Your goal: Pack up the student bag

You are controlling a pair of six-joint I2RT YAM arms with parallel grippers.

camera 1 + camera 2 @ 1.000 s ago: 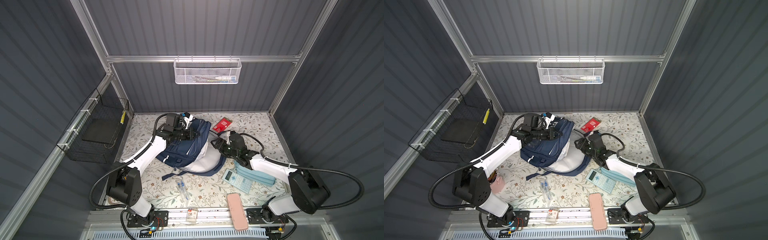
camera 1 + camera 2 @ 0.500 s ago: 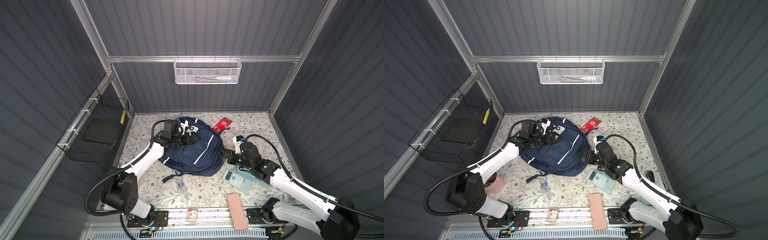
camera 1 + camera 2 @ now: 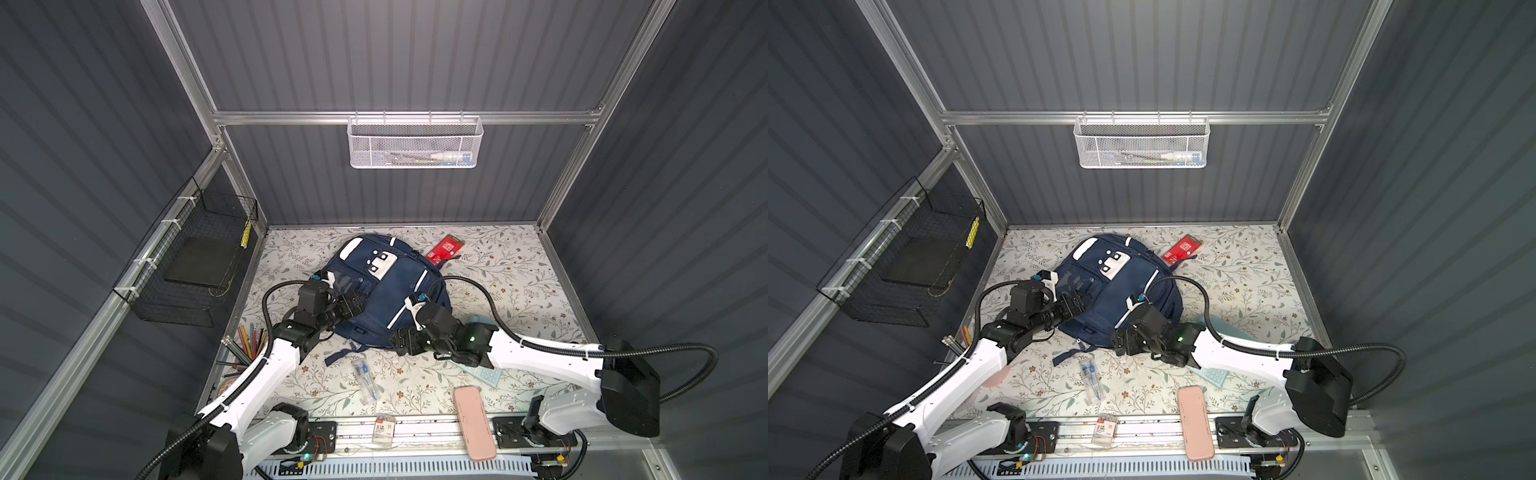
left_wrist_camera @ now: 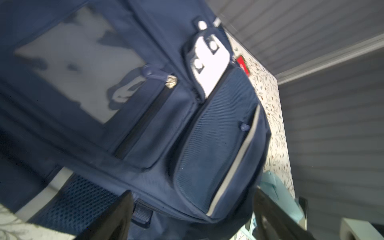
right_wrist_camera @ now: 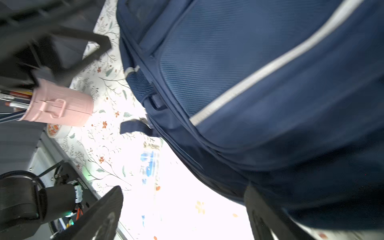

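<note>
Toward the back of the floral bench (image 3: 519, 291) the student bag (image 3: 386, 291) lay flat, front up. Over its left side hovered the left tool (image 3: 353, 301), jaws spread wide and empty. At the bag's near edge sat the right tool (image 3: 401, 343), likewise wide open and holding nothing, its arm partly covering a light-blue pouch (image 3: 482, 322). Just beyond the bag's far right corner lay a red packet (image 3: 444, 249). Nearer than the bag lay a clear pen pack (image 3: 365, 376) and a pink case (image 3: 473, 422), and left of it stood a pink cup of pencils (image 5: 62, 106).
</note>
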